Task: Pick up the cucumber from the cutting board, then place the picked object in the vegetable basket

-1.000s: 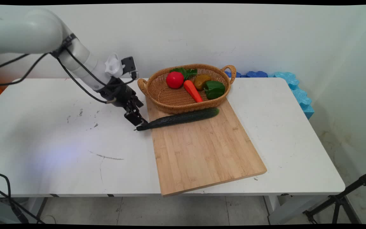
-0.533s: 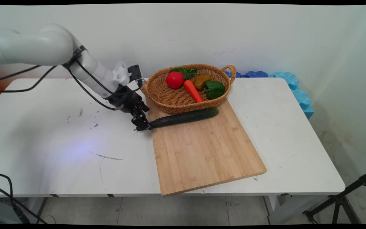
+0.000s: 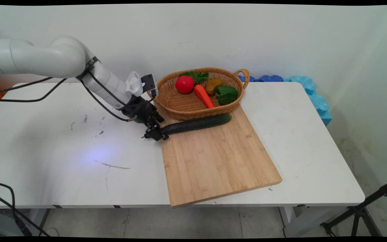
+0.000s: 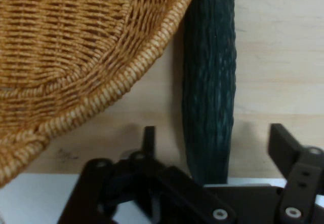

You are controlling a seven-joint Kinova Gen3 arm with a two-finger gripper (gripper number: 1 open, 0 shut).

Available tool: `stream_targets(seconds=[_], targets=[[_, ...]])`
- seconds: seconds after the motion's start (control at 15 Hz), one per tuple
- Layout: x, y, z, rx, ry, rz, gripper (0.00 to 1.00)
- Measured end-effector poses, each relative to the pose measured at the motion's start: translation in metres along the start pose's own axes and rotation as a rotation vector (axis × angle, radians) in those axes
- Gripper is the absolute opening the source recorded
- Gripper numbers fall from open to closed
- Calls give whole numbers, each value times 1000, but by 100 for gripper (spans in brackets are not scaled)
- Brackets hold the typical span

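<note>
The black hand (image 3: 156,133) sits low at the cutting board's (image 3: 213,158) upper-left corner, right at the stem end of the cucumber (image 3: 197,123). In the hand view its two fingers (image 4: 283,145) are spread apart, one on each side of the cucumber (image 4: 210,82), with a gap between each finger and the dark ribbed skin; nothing is pinched. The hand points along the cucumber's length, so only the end of the vegetable lies between the fingers.

The cucumber lies flat across the far part of the bamboo cutting board, running from the hand toward 3 o'clock and touching or just beside the near wall of the wicker basket (image 3: 183,112). That wall seems to keep it from rolling away from the camera. Its stem end overhangs the board's left edge above the white worktop (image 3: 62,161), which leaves the tip free for the fingers to straddle.

Inside the basket, at its middle and 3 o'clock side, sit a tomato (image 3: 184,84) with green leaves (image 3: 195,76) behind it, a carrot (image 3: 203,96), an olive-brown pepper (image 3: 213,86) and a green pepper (image 3: 227,94), bunched together.
</note>
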Motion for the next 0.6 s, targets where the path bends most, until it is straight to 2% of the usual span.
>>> stream_targets(seconds=[0.07, 0.33, 0.6], targets=[[-1, 1, 2, 0, 1, 0, 0], [-4, 3, 5, 0, -4, 10, 0], [-3, 15, -6, -26, 17, 30, 0]])
